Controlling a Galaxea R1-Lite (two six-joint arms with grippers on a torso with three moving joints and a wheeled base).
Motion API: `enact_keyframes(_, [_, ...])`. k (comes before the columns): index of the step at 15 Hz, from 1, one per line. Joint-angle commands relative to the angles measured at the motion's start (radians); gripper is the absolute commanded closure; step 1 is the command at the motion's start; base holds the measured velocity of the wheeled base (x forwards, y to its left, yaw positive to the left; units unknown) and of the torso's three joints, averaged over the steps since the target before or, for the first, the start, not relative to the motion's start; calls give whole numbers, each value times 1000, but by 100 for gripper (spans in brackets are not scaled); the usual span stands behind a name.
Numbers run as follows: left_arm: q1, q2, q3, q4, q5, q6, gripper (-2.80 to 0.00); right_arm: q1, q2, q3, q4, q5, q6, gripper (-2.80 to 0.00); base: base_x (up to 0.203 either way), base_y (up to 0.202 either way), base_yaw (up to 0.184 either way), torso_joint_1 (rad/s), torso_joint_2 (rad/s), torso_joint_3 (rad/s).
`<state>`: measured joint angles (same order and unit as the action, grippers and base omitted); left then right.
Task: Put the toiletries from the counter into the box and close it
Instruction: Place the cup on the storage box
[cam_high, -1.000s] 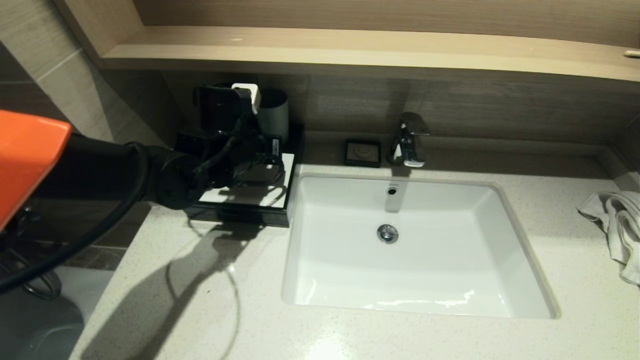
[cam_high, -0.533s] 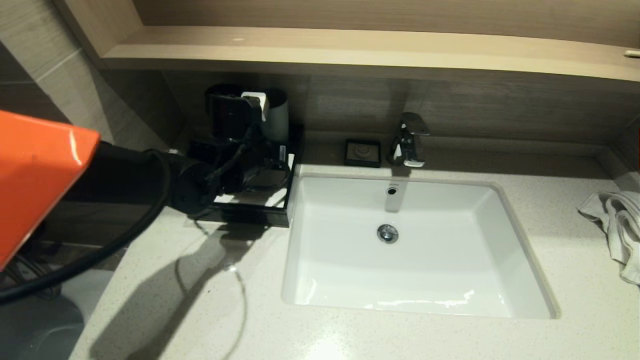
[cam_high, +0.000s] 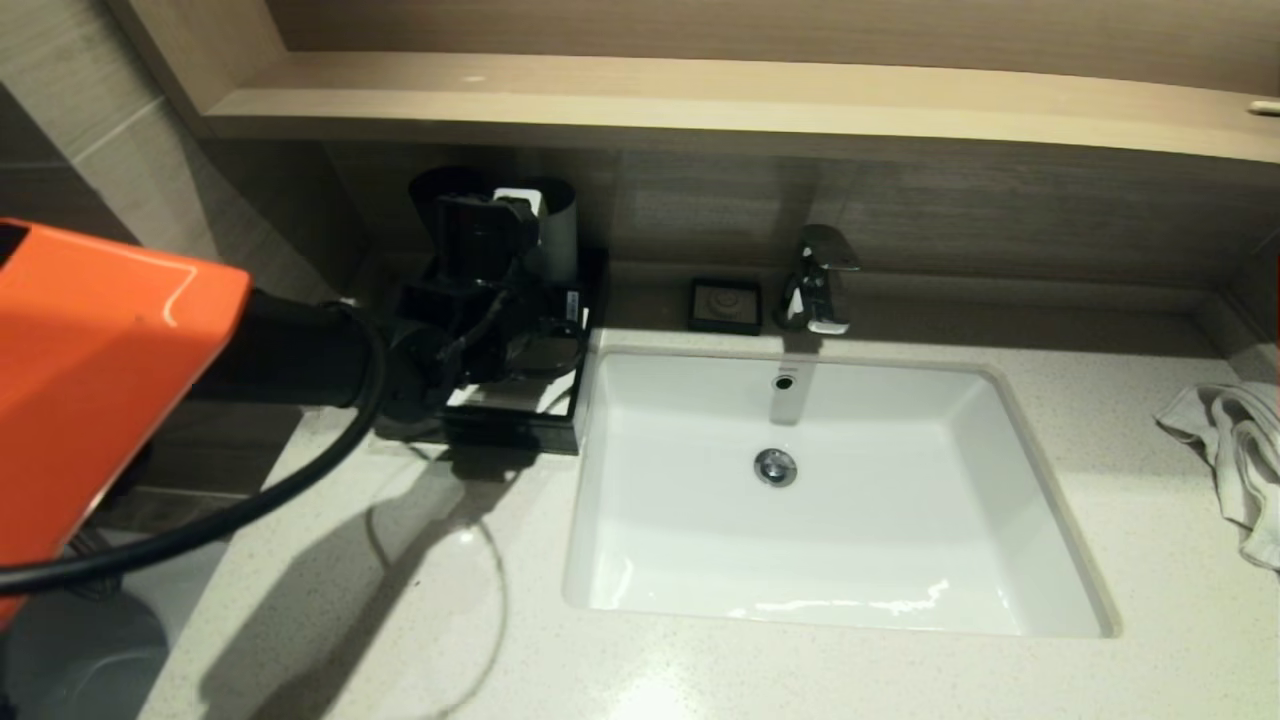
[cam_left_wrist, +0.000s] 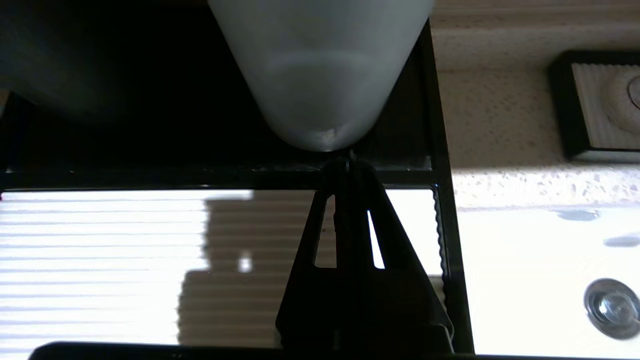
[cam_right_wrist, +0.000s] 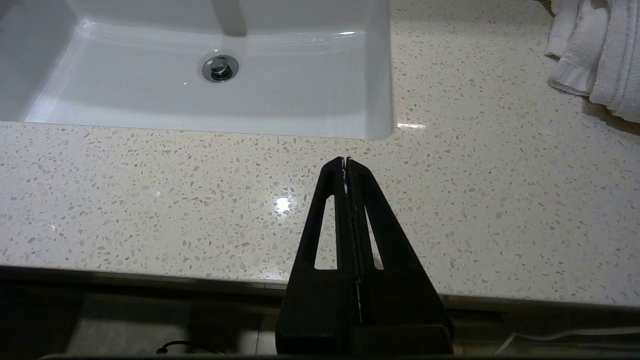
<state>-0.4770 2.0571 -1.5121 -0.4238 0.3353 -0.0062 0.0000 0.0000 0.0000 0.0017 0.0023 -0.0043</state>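
The black box (cam_high: 505, 432) with its white top panel (cam_left_wrist: 100, 250) stands at the counter's (cam_high: 400, 620) back left, beside the white basin (cam_high: 830, 540). My left arm (cam_high: 300, 350) reaches over the box. The left gripper (cam_left_wrist: 345, 162) is shut with nothing between its fingers, its tips at the panel's far edge, right before the grey cup (cam_left_wrist: 320, 65). The right gripper (cam_right_wrist: 346, 160) is shut and empty, well above the counter's front strip near the basin's corner. No toiletries show in any view.
The grey cup (cam_high: 556, 235) stands at the back of the box, under a wooden shelf (cam_high: 700, 100). A small black soap dish (cam_high: 725, 305) and the tap (cam_high: 820, 280) sit behind the basin. A white towel (cam_high: 1235, 450) lies at the far right.
My left arm has pushed further right and toward the wall, so the gripper now sits deeper over the box, close to the cup. Nothing else has moved.
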Motion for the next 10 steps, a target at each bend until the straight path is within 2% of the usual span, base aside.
enact_keyframes(1, [1, 25, -30, -3, 4, 1, 0, -1, 0, 0, 0, 1, 0, 0, 0, 0, 0, 0, 0, 0])
enact_keyframes(10, [1, 74, -106, 2, 5, 29, 0, 0, 0, 0, 0, 1, 0, 0, 0, 0, 0, 0, 0, 0])
